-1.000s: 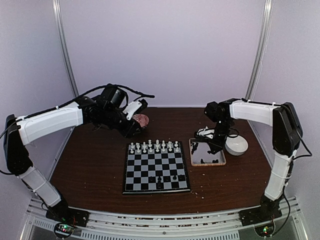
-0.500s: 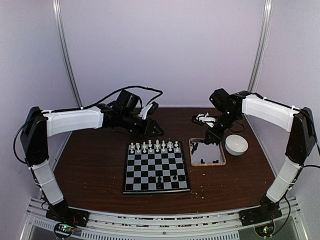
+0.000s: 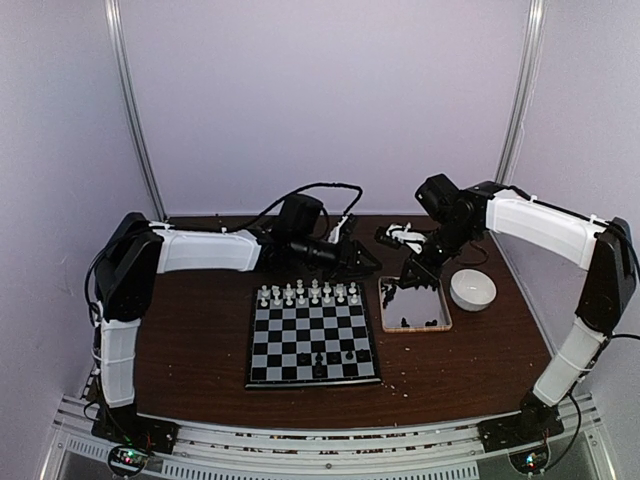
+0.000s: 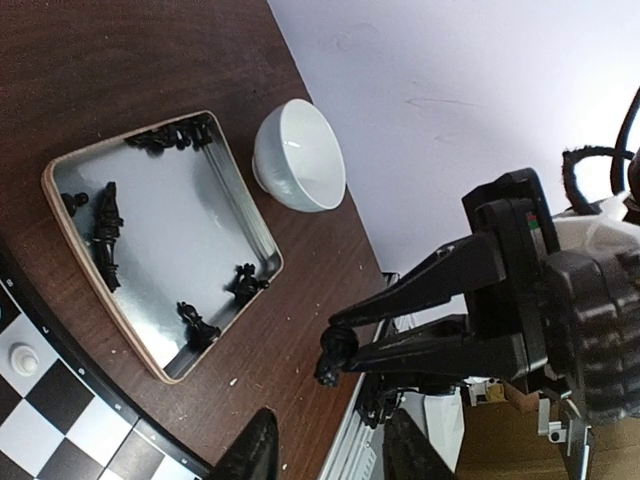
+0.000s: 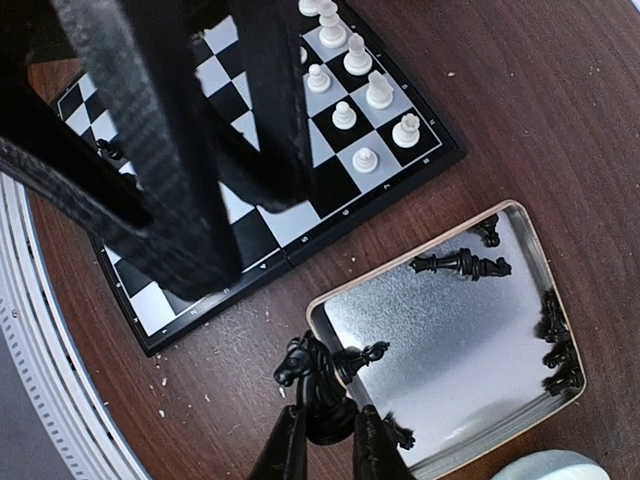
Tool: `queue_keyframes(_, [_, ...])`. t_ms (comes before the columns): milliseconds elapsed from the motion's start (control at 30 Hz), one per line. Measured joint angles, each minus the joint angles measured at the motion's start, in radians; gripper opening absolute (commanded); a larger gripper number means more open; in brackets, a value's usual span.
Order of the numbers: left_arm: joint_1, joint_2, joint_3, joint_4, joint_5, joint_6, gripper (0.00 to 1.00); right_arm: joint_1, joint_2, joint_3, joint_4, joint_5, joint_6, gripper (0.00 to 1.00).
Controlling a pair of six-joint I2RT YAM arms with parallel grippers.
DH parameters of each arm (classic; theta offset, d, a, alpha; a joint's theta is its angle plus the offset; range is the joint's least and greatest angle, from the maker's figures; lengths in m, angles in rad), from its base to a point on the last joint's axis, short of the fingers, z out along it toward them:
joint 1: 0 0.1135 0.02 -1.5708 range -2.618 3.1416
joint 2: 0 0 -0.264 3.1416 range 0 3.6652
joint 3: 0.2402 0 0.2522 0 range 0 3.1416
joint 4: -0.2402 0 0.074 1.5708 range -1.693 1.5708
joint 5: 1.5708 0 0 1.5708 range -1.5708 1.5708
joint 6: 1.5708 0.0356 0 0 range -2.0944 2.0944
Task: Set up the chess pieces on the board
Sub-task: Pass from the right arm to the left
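Right gripper (image 5: 328, 440) is clamped on a small black knight figurine (image 5: 312, 380), held off the surface at the edge of the wooden-rimmed silvery metal tray (image 5: 450, 330). More black pieces (image 5: 460, 264) lie loose in that tray, mostly along its walls. The flat black-and-silver chequered chessboard (image 3: 290, 340) sits just left of the tray; white pieces (image 3: 308, 293) fill its two far rows, and a few black ones stand near its front. Left gripper (image 4: 333, 455) hangs beyond the board's far right corner, fingers apart, holding nothing. A white ceramic bowl (image 4: 300, 155) stands just beside the tray.
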Motion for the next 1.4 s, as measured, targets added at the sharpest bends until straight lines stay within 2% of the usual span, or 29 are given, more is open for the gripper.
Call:
queue_keyframes(367, [0.002, 0.029, 0.0, 0.16, 0.074, -0.183, 0.35, 0.021, -0.019, 0.006, 0.015, -0.021, 0.019, 0.07])
queue_keyframes(667, [0.002, 0.075, 0.0, 0.206, 0.108, -0.269, 0.36, 0.021, -0.039, 0.006, 0.023, -0.027, 0.027, 0.07])
queue_keyframes(1100, [-0.001, 0.097, 0.004, 0.274, 0.159, -0.325, 0.27, 0.025, -0.039, 0.011, 0.037, -0.032, 0.042, 0.06])
queue_keyframes(1400, [-0.005, 0.118, 0.015, 0.293, 0.18, -0.346, 0.15, 0.034, -0.032, 0.026, 0.038, -0.031, 0.042, 0.07])
